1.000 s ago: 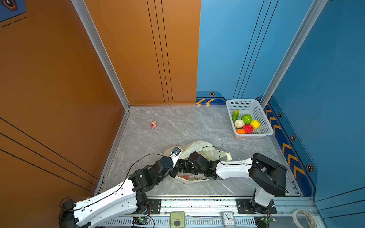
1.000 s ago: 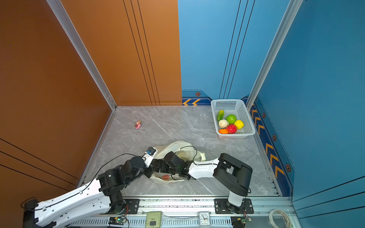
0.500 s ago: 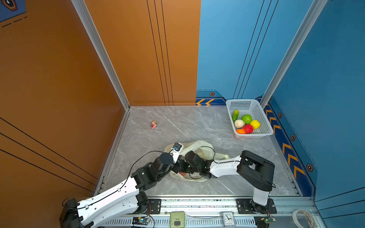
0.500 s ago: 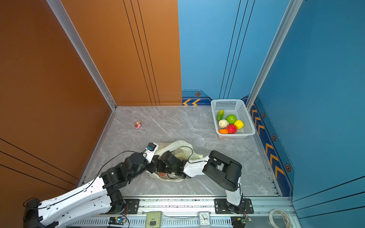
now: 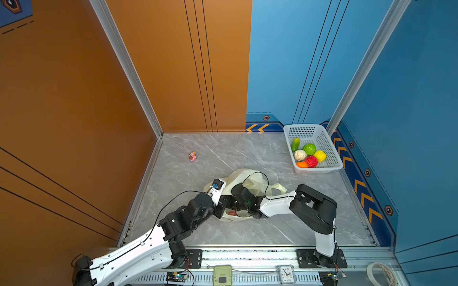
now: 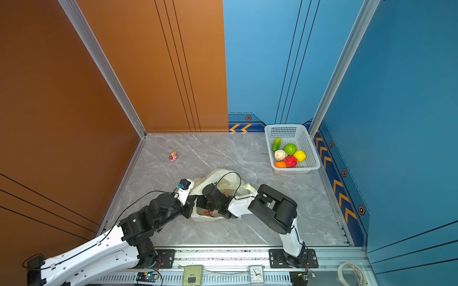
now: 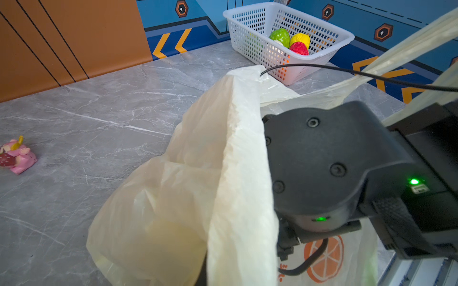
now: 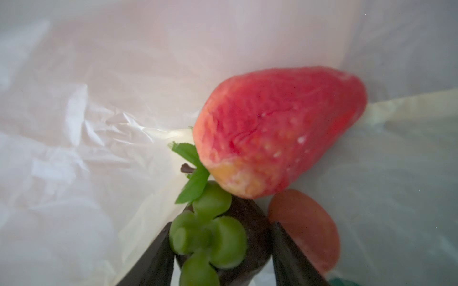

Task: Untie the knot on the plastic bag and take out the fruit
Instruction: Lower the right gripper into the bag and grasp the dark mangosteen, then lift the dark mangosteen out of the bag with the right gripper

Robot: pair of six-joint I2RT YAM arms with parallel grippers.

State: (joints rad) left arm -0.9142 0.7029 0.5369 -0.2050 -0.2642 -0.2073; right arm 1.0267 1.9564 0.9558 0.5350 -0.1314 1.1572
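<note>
The pale-yellow plastic bag lies crumpled mid-floor, mouth open. I see no knot; a handle strip stretches loose. My left gripper is shut on the bag's near edge and holds a fold of film up; the film hides its jaws. My right gripper is inside the bag, its two dark fingers against both sides of a dark purple fruit with a green calyx. A pink-red fruit lies just beyond it. From above, the bag and wrist hide the right jaws.
A white perforated basket at the back right holds several fruit, among them green, yellow and red. A tiny pink figurine sits on the floor at the back left. Walls close three sides.
My right arm has swung left and pushed its gripper deeper into the bag, and its jaws are closing on the purple fruit. The left gripper keeps its hold on the bag.
</note>
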